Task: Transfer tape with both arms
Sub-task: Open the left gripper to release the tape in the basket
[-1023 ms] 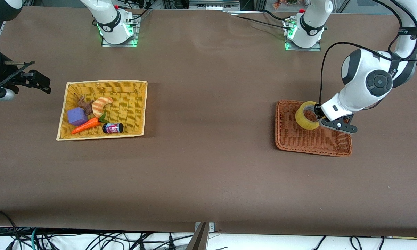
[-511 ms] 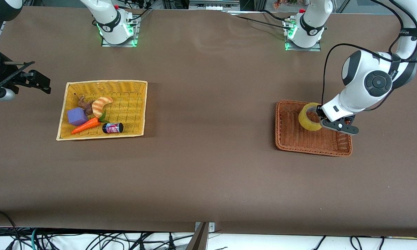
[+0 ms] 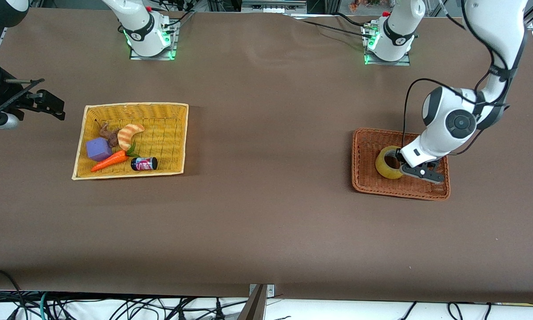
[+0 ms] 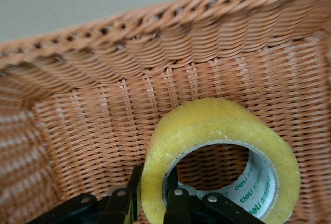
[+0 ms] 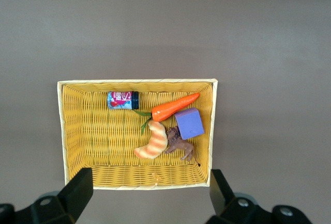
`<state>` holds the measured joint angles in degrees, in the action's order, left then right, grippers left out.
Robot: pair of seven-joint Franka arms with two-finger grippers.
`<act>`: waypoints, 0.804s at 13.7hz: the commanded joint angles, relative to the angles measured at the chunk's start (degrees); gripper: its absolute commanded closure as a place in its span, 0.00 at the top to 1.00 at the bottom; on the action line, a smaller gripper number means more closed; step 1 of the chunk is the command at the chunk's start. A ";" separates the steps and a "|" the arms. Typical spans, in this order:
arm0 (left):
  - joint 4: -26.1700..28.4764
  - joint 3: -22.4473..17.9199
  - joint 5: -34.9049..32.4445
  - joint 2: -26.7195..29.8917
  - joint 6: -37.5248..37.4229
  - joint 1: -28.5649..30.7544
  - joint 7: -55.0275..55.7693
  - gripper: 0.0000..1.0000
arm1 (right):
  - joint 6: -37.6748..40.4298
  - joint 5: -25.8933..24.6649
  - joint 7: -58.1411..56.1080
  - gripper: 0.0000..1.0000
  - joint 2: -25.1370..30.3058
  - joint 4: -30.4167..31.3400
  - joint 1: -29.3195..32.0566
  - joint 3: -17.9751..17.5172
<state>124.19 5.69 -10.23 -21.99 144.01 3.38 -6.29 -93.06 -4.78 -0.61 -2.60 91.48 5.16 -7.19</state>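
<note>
The yellow basket (image 3: 131,140) serves as the landmark. High over the surface (image 3: 266,222) at the right arm's end, just off the yellow basket's edge, the right claw (image 5: 150,198) waits with its fingers spread wide and nothing between them; its wrist camera looks straight down on that basket. In the basket lie a purple block (image 3: 99,149), a brown figure (image 3: 109,134), a striped croissant toy (image 3: 129,134), a toy carrot (image 3: 110,161) and a small dark jar (image 3: 144,163).

Well apart from the yellow basket, toward the left arm's end, stands a brown basket (image 3: 368,178). The tape (image 3: 388,162) is down inside it, lying flat, and the left claw (image 3: 399,162) is closed on the roll's wall, one finger inside the core and one outside.

As far as the pictures show, the tape is low in the brown basket, at or near its floor. This is a set-down. The release is left, and the right arm takes no part now.
</note>
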 commanded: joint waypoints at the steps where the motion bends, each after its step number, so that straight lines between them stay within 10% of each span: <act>1: 0.00 -1.12 -1.29 -0.86 0.57 -0.74 -0.92 0.41 | 0.24 0.74 -0.44 1.00 -0.57 -1.31 0.20 0.07; 2: -0.09 -1.12 -1.37 -0.77 0.57 -0.74 -1.00 0.89 | 0.24 0.74 -0.44 1.00 -0.57 -1.31 0.20 0.07; 3: -0.09 -1.20 -1.37 -0.25 0.05 -0.74 -1.00 1.00 | 0.24 0.74 -0.44 1.00 -0.57 -1.31 0.20 0.07; 11: -1.40 -0.94 0.81 23.90 -16.91 -3.20 -0.56 1.00 | 0.24 0.74 -0.44 1.00 -0.57 -1.31 0.20 0.07</act>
<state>121.19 5.29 -10.19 -4.28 129.86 1.21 -6.50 -93.06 -4.78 -0.61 -2.65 91.42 5.17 -7.17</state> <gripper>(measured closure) 0.000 0.000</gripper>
